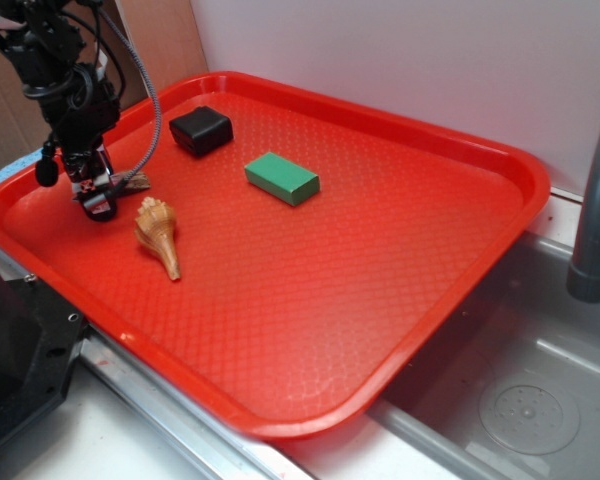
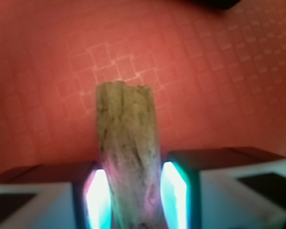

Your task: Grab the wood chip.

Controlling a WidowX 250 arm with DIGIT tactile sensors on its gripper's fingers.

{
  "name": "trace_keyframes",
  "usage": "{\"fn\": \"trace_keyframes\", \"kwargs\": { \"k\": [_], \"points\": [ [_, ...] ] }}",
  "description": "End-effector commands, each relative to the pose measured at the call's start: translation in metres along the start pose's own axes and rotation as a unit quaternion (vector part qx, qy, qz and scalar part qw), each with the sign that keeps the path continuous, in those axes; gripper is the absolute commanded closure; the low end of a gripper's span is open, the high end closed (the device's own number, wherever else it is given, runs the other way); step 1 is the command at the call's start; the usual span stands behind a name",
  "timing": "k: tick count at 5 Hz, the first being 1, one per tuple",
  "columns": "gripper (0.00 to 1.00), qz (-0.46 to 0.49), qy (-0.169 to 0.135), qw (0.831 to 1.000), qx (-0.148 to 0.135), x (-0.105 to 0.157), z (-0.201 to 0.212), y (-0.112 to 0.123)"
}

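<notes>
Red tray [image 1: 460, 260], textured surface, set over a metal sink [image 1: 540, 400]; grey faucet pipe [image 1: 595, 200] seen at the right edge.

Gripper [image 1: 98, 200] is positioned low at the tray's near-left area, pointing down, black arm and cables above it. In the wrist view the gripper [image 2: 136, 191] is seen with a finger on each side of the wood chip [image 2: 127, 143]; the 2 glowing pads [image 2: 97, 198] sit against or just beside the chip's flanks. The jaws are drawn in around the chip; whether firm contact is made on both sides cannot be told, as the view is blurred. The chip rests on the tray, not lifted.

Wood chip: grey-brown, rough grain, blunt ragged end pointing away from the wrist camera. In the exterior view only a short end of the wood chip [image 1: 135, 181] is seen projecting from behind the fingers toward the tray's middle.

Surroundings, 3 other objects on the tray:
- Seashell [image 1: 156, 233], orange-tan, spiral, lying just beside the gripper on the side toward the tray's middle, apart from the chip.
- Black block [image 1: 201, 130], farther back, near the far rim.
- Green block [image 1: 281, 178], well apart, toward the middle.

Nothing is seen lying across the chip.
</notes>
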State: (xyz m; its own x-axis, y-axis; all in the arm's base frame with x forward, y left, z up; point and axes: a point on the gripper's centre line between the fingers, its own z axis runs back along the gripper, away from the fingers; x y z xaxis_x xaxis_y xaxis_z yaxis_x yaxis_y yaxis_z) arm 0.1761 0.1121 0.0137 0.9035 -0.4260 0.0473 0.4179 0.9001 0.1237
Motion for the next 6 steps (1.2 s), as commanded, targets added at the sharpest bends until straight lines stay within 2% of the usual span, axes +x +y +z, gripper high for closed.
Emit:
{"fn": "trace_keyframes", "kwargs": {
  "k": [1,2,3,4,5,6],
  "points": [
    [1.00,0.133,0.007,0.989,0.062,0.012,0.035,-0.016],
    [1.00,0.188,0.008,0.981,0.046,0.022,0.067,-0.027],
    [1.00,0.242,-0.004,0.970,0.019,0.033,0.107,-0.043],
    [1.00,0.261,-0.012,0.965,-0.024,0.048,0.141,-0.057],
    [1.00,0.299,-0.017,0.953,-0.048,0.065,0.166,-0.070],
    [1.00,0.307,-0.019,0.950,-0.061,0.075,0.178,-0.078]
  ]
}}
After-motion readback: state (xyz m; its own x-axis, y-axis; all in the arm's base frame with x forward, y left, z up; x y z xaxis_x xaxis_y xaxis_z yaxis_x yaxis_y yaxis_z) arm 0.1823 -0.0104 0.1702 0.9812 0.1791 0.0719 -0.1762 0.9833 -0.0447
